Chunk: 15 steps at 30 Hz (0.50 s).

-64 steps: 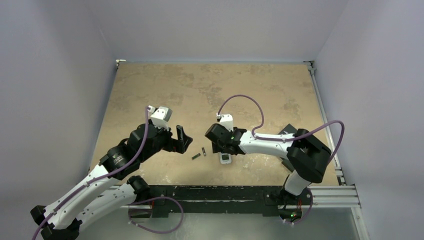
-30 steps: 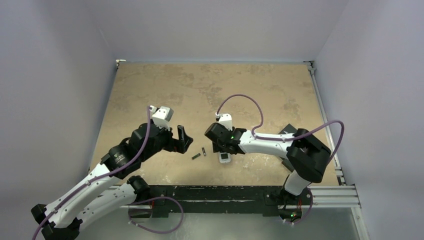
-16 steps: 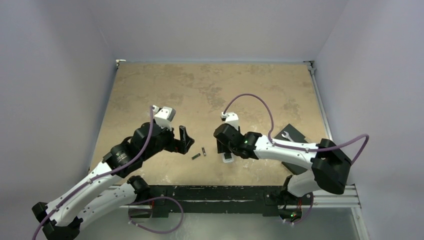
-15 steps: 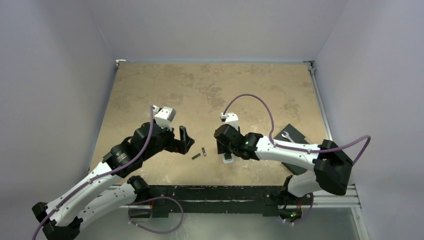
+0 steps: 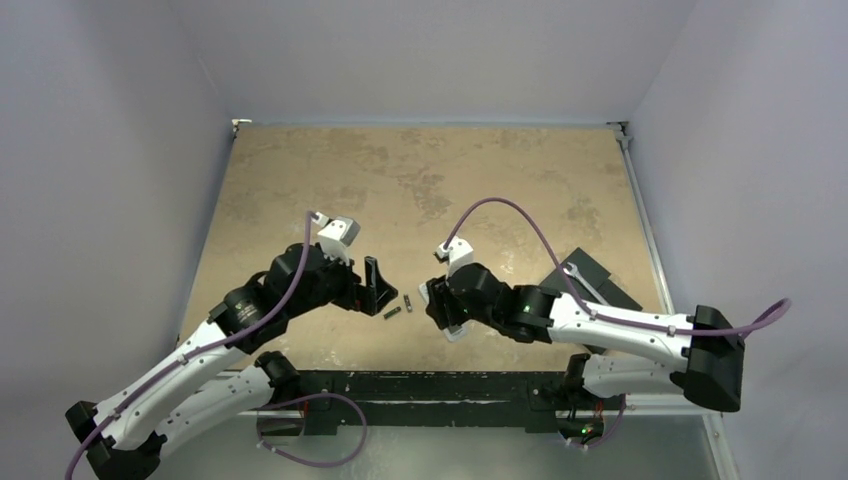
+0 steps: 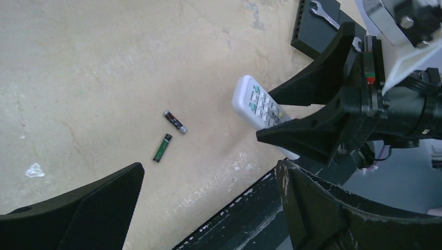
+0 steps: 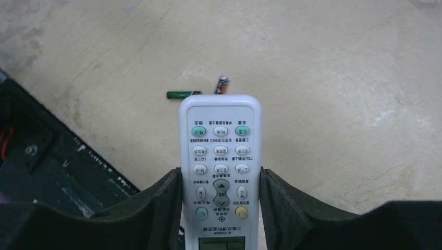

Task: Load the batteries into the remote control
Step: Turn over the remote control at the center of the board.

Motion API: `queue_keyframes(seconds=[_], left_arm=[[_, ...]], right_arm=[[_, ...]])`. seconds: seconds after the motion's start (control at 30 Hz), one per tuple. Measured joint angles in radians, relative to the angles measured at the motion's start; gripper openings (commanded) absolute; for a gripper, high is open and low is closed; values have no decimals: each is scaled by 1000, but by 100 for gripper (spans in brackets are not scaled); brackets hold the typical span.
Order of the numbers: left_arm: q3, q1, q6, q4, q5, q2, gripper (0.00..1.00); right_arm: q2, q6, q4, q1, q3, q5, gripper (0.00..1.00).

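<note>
Pale lilac walls close in a mottled beige, stone-like tabletop (image 5: 330, 180), with a black rail along its near edge. The remote control (image 7: 220, 156) sits pinched in the right pincer (image 7: 220, 174), whose black fingers (image 7: 162, 205) press against its long sides at the screen end. It is a white, round-cornered oblong, held button face up to the wrist camera, with rows of small pale and green buttons. Its long axis runs crosswise to the pincer's reach, and the free button end points left towards the cells. From the left wrist it looks tilted and clear of the surface, with a shadow below it. In the top view it is mostly hidden under the right wrist.

Just beyond that free end lie the green battery (image 7: 182, 94) and the dark battery (image 7: 222, 84), close together but apart, at an angle to each other on the bare tabletop near its near edge. The dark one has a reddish band and a metal tip.

The left pincer (image 6: 208, 172) hangs spread wide and empty just left of the cells, its finger pads (image 6: 99, 208) finely textured and black.

Far right of the remote, a flat black tray (image 6: 312, 23) carries a small metal wrench (image 6: 326, 13).
</note>
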Motion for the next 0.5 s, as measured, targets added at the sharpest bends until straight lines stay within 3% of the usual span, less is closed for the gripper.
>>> queue_keyframes(seconds=[0.5], left_arm=[[0, 0, -162, -22, 251, -16, 98]], right_arm=[[-70, -298, 49, 290, 0, -36, 0]])
